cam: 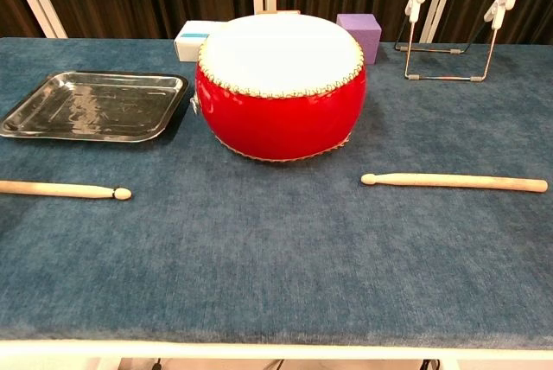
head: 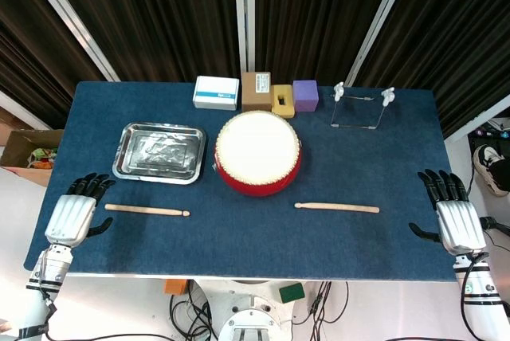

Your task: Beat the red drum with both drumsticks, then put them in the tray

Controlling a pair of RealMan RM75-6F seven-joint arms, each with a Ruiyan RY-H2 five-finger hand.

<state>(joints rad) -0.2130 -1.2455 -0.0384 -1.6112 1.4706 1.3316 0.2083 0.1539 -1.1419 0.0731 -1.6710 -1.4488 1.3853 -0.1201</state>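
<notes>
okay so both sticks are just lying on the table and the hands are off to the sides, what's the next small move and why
Probably bring each hand over its nearer stick to grasp it. The left hand and right hand are open at the table edges, holding nothing. The left drumstick lies just beside the left hand; the right drumstick lies further from the right hand. The red drum can't be beaten until both are held.

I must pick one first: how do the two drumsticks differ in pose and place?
The left drumstick lies beside the left hand, tip pointing right; the right drumstick lies well apart from the right hand, tip pointing left. The left one sits below the tray. Both are pale wood, lying flat, unheld.
</notes>
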